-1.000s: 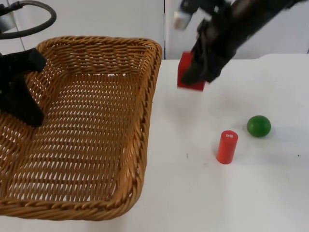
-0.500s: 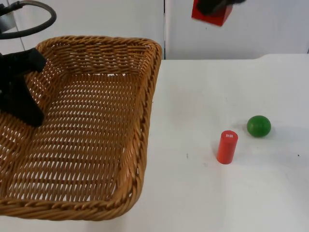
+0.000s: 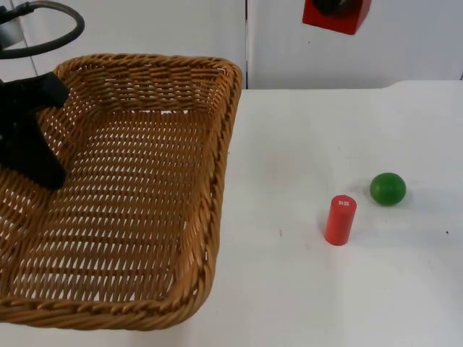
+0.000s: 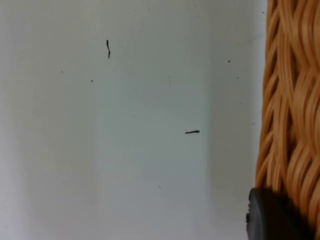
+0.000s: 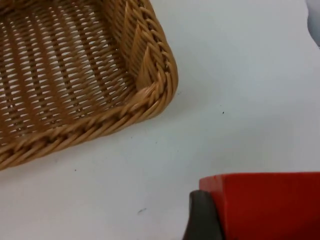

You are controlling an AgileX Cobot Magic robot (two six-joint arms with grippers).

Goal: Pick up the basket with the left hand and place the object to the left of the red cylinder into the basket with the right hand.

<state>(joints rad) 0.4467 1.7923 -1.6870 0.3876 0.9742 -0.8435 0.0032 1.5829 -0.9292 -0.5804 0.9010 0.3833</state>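
A large woven wicker basket (image 3: 145, 195) takes up the left side of the top view. My left gripper (image 3: 35, 155) is shut on its left rim, and in the left wrist view that rim (image 4: 290, 100) runs beside a black fingertip (image 4: 270, 217). High at the back, my right gripper (image 3: 334, 4) is shut on a red block (image 3: 337, 17). The right wrist view has the red block (image 5: 270, 205) against a fingertip (image 5: 202, 220), above the table near the basket's corner (image 5: 145, 80). A red cylinder (image 3: 340, 220) stands upright on the table.
A green ball (image 3: 388, 189) lies just right of and behind the red cylinder. White table top (image 3: 289, 159) spreads between the basket and the cylinder. The grey partition wall (image 3: 405, 50) closes off the back.
My right gripper has lifted the red block from beside the basket's far corner to high at the back, then drifted slightly right. The basket, left arm, cylinder and ball have not moved.
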